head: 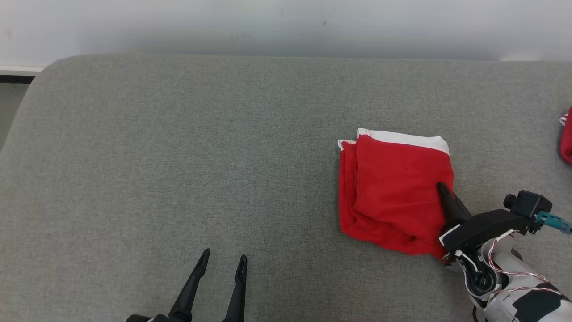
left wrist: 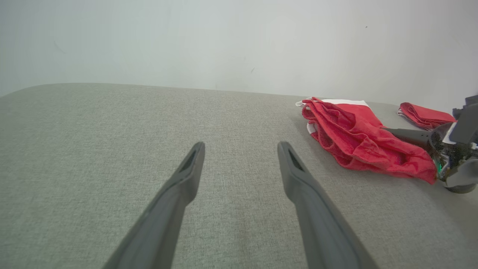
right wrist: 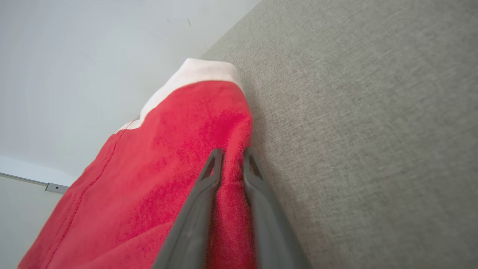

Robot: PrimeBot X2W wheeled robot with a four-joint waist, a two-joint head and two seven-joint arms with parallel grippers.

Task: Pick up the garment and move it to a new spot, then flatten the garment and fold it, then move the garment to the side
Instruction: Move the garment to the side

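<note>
The garment (head: 393,192) is a red cloth with a white band, folded into a rough rectangle on the grey surface at the right. My right gripper (head: 443,188) lies along its right edge. In the right wrist view its fingers (right wrist: 209,175) are pinched together with a fold of the red garment (right wrist: 157,168) between them. My left gripper (head: 222,259) stands open at the lower left, well clear of the cloth, with nothing between its fingers (left wrist: 186,175). The left wrist view shows the garment (left wrist: 358,138) to the right, with the right gripper at its right end.
A second red cloth (head: 566,138) lies at the right edge of the grey padded surface (head: 178,156). A white wall (head: 286,22) runs behind the surface's far edge. The surface's rounded left corner drops off at the upper left.
</note>
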